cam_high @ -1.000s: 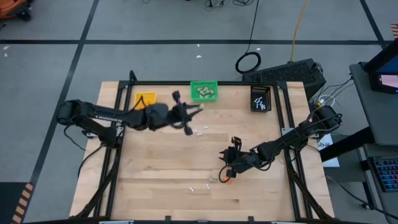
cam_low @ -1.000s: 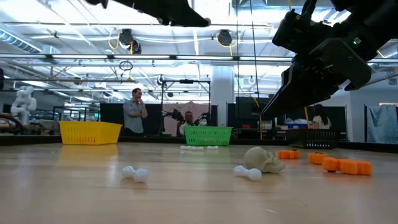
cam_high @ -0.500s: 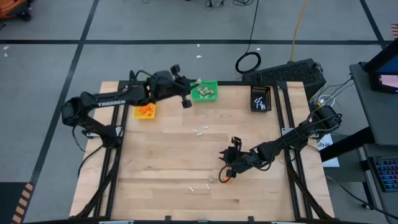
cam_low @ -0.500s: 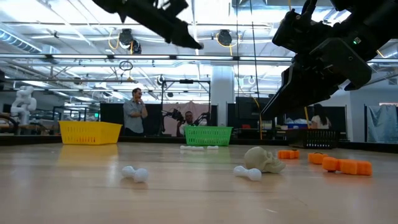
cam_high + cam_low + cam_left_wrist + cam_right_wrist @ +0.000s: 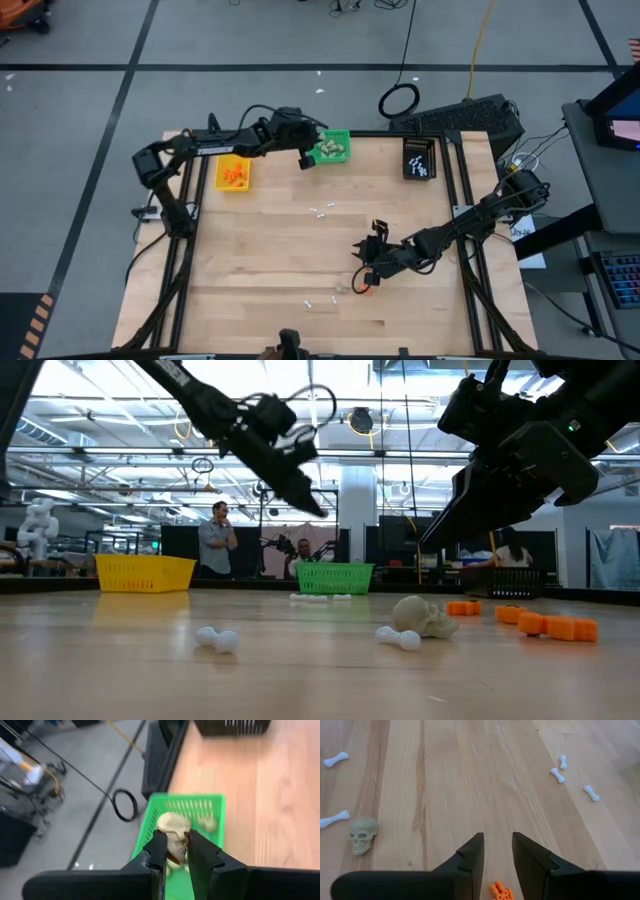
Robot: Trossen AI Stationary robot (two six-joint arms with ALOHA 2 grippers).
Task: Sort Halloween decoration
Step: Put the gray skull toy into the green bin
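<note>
Halloween decoration pieces lie scattered over the wooden desk (image 5: pixel 260 270), with some already in the bins along its far edge. From largest to smallest: the left arm (image 5: pixel 215 148) reaches along that far edge, elbow at the desk's left corner, its forearm sloping down toward the green bin (image 5: pixel 329 146). The left gripper (image 5: pixel 309 152) hangs raised above that bin's near-left rim, jaws clenched on a beige skull (image 5: pixel 173 827); more beige lumps rest inside the bin. The right arm (image 5: pixel 470 222) comes in from the desk's right edge and bends low, with the right gripper (image 5: pixel 366 270) just above the surface near the front middle, jaws parted a little and holding nothing. Between and just ahead of them sits an orange bit (image 5: pixel 500 890), and a loose skull (image 5: pixel 362 834) lies off to one side with white bone sticks (image 5: pixel 335 759) near it.

The yellow bin (image 5: pixel 233 173) stands beside the left arm's forearm and holds orange pieces; the black bin (image 5: pixel 419 158) at the far right corner holds white sticks. Three small white sticks (image 5: pixel 322 210) lie in the open middle of the desk, well apart from both grippers, and a pair (image 5: pixel 320 301) lies near the front edge. The left half of the desk offers wide bare wood. A black frame (image 5: pixel 186 250) runs along the left and right edges.
</note>
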